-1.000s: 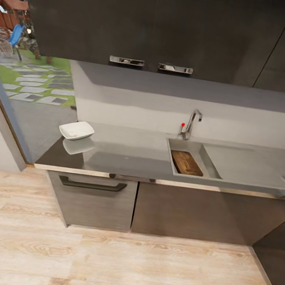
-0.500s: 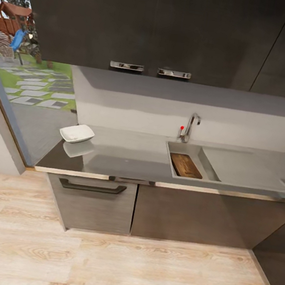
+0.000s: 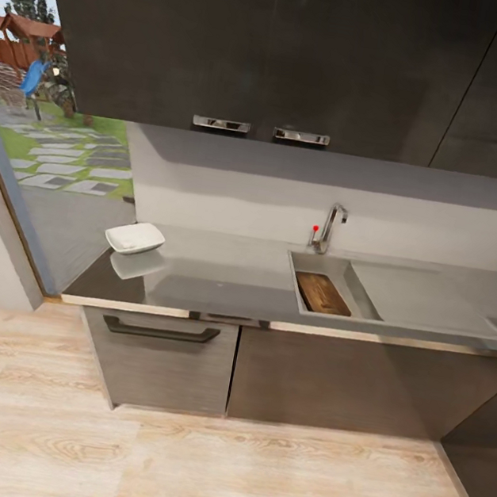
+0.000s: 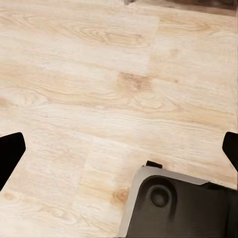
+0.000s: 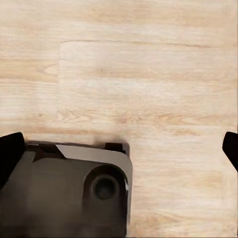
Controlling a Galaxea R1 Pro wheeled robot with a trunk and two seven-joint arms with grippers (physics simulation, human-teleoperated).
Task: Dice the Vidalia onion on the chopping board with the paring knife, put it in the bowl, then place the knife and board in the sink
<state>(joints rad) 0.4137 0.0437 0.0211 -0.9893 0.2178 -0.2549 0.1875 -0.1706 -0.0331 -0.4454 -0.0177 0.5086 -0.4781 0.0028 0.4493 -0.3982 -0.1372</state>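
Fingers of left gripper (image 4: 119,148) and right gripper (image 5: 119,148) spread wide, holding nothing, over wooden floor (image 5: 148,74); chopping board (image 3: 322,293) lies in sink (image 3: 314,263); bowl (image 3: 134,238) on surface (image 3: 221,272).

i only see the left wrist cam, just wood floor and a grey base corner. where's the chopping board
Observer: In the head view, the chopping board lies inside the sink, in the basin below the tap.
Operator: ok and the bowl
Observer: The bowl sits on the countertop at its left end by the window, well apart from the sink. It looks empty.
Operator: is my right hand holding anything
Observer: No. In the right wrist view, the right gripper is spread wide over the floor with nothing between its fingers.
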